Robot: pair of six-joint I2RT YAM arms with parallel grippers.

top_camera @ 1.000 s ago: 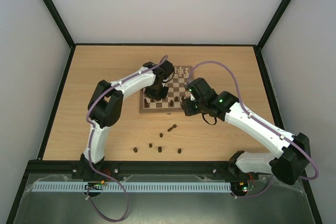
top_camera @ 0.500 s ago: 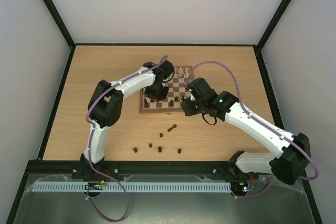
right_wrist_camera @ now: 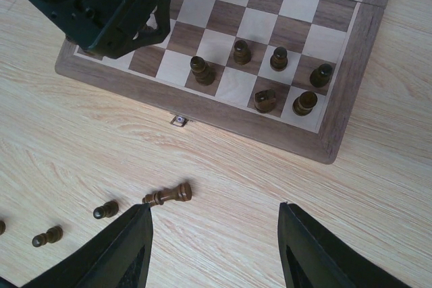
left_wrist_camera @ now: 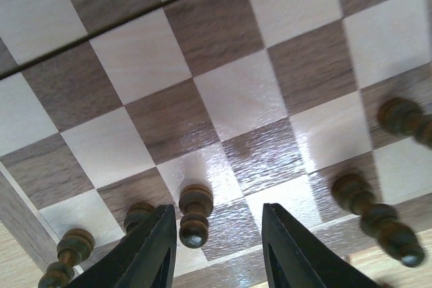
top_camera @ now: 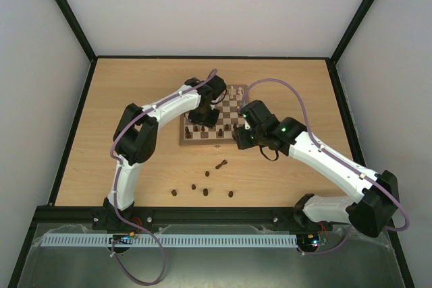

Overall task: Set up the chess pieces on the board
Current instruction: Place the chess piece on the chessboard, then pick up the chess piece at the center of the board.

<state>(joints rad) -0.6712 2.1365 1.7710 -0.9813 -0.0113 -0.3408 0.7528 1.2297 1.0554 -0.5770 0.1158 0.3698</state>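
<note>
Moved: since a second ago the left gripper (left_wrist_camera: 217, 228) has spread its fingers; both arms stay over the same spots.
Left gripper: hangs low over the board (left_wrist_camera: 236, 92) at its near-left corner, with a dark pawn (left_wrist_camera: 195, 210) standing free between the fingers, closer to the left one.
Right gripper (right_wrist_camera: 214, 234): spread and empty, over bare table (top_camera: 135, 99) just off the board's near edge.
Edges: the clasp (right_wrist_camera: 179, 121) sits mid-front; we count six dark pieces (right_wrist_camera: 270, 75) in the near-right corner.
Room: loose dark pieces (top_camera: 205, 191) lie scattered between the board and the bases, one toppled (right_wrist_camera: 169, 195).
</note>
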